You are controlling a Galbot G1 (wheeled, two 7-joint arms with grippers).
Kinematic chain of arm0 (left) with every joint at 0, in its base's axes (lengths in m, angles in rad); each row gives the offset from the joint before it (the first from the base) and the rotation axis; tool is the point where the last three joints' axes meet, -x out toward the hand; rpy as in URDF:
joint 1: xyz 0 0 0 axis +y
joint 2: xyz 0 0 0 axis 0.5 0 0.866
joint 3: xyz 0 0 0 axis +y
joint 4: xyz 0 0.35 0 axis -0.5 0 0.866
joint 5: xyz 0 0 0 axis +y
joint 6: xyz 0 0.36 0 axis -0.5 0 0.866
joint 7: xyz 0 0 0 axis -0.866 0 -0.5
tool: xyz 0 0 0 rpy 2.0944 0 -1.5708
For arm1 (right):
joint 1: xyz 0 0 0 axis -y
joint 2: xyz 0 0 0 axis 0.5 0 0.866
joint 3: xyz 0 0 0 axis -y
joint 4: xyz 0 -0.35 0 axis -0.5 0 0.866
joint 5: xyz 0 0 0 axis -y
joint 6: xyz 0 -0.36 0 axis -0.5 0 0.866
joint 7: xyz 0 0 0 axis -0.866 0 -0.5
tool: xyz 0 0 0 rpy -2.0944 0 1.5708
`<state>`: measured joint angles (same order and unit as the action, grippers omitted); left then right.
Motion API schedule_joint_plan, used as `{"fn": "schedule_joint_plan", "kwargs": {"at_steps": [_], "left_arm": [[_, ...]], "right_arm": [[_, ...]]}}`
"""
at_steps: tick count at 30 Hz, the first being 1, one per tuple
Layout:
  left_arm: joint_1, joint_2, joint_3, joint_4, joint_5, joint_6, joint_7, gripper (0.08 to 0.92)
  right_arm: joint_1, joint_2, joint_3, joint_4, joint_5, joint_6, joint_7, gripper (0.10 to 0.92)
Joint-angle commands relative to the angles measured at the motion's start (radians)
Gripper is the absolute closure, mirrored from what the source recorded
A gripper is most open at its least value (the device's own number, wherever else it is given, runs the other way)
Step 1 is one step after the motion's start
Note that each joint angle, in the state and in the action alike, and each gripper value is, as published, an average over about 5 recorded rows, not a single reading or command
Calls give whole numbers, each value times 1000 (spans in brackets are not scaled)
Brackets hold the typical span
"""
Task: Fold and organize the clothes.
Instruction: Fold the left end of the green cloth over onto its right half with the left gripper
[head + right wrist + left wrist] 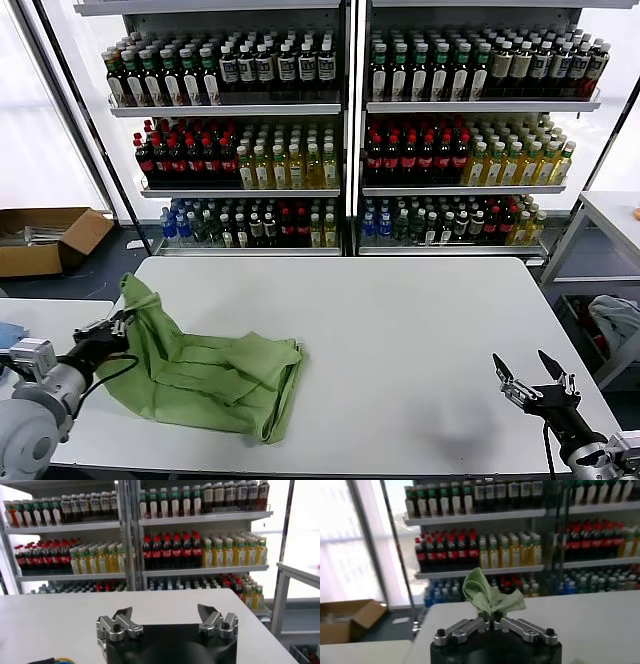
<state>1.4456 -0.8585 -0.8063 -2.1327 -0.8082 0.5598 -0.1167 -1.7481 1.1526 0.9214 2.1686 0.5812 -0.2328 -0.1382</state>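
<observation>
The left pincer (118, 330) sits at the near left edge of the white rectangular counter (420, 330), its fingers pressed together on a corner of the light green cotton shirt (215, 365). In the left wrist view that pinched corner stands up from the closed fingertips as a crumpled peak of cloth (487, 596).

From the clamped corner the shirt rises into a raised point just beside the left pincer, then falls away and lies on the counter as a loosely folded, wrinkled heap. Its long axis runs from the left pincer toward the robot's right, ending in a doubled edge near the counter's middle. No collar, buttons or print can be seen on the side that shows.

The right pincer (536, 385) hovers over the bare near right part of the counter, well apart from the shirt, its fingers spread wide and holding nothing (167, 620).

The step in hand appears to be drawing one corner across to make a fold. To do it well, the lifted corner should probably travel along the shirt's length, low and steady, so the layers beneath do not drag or bunch. The grip should hold until the corner lies flat.
</observation>
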Motion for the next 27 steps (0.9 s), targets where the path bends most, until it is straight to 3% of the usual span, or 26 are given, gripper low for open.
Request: {"fn": "schedule_joint_plan", "kwargs": {"at_steps": [1,21,27], "left_arm": [[-90,-149,233,-72,-111,17,-95,897],[-99,-402,519,83,40,18,-94,895],[-73,-428,559,73,88,18,-88,773]], "right_arm": [[-8,7,-2,0,-12,-1,0,203],[-34,30,5,-7,-34,5,-4,203],[-35,28,4,-12,-37,8,-6,203]]}}
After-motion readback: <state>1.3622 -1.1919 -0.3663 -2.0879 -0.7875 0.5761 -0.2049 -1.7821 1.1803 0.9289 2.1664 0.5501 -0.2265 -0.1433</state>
